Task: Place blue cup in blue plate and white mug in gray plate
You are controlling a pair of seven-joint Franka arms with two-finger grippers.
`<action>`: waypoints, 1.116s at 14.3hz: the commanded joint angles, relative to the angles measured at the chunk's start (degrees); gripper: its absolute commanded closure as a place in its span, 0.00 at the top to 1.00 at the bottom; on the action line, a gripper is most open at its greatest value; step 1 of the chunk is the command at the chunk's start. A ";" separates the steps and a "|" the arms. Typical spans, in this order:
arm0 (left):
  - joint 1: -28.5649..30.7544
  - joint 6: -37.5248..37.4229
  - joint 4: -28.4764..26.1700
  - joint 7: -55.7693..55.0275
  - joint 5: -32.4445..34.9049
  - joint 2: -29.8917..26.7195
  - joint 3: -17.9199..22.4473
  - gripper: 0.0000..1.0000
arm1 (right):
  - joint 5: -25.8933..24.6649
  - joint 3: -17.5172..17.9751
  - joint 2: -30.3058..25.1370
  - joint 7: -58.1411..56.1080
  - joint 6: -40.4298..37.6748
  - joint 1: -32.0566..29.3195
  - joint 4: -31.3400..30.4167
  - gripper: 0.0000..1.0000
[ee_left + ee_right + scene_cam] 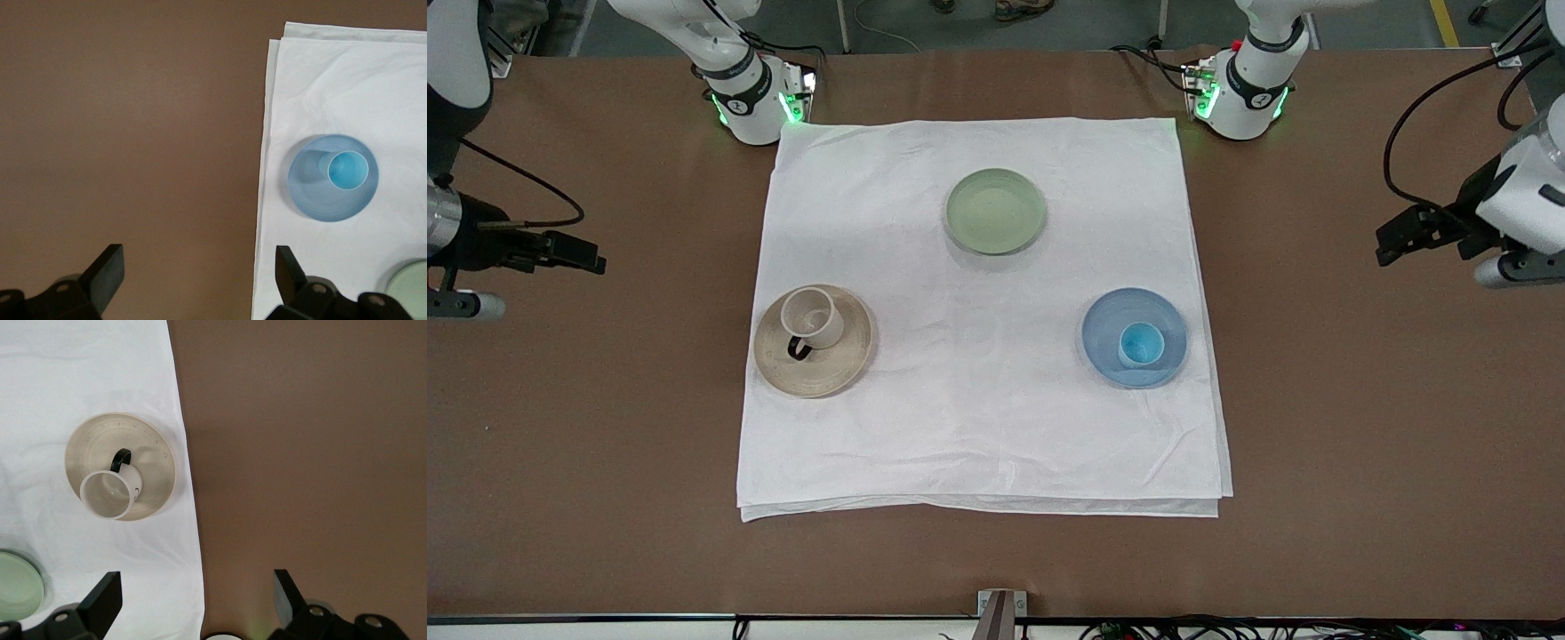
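The blue cup stands upright in the blue plate on the white cloth, toward the left arm's end; both show in the left wrist view, cup in plate. The white mug with its dark handle stands in the gray plate, toward the right arm's end; both show in the right wrist view, mug in plate. My left gripper is open and empty over bare table off the cloth. My right gripper is open and empty over bare table at the other end.
A green plate sits empty on the white cloth, farther from the front camera than the other plates. The brown table surrounds the cloth. The arm bases stand at the cloth's two back corners.
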 commanded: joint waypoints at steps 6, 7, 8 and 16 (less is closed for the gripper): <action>-2.24 -0.19 -8.69 0.84 -2.59 -8.66 0.74 1.00 | -1.17 1.17 -15.03 -0.79 1.75 -0.48 -11.95 1.00; -2.24 0.16 -8.52 0.84 -2.59 -8.49 0.74 1.00 | -1.17 1.17 -15.12 -0.79 1.66 -0.57 -11.87 1.00; -1.89 1.03 -8.44 1.10 -2.85 -8.05 0.65 1.00 | -1.17 1.17 -15.12 -0.79 1.75 -0.57 -11.87 1.00; -0.83 -0.01 -3.25 1.98 -3.30 -5.94 0.74 1.00 | -1.00 1.17 -11.26 -0.44 -1.76 -0.22 -3.70 1.00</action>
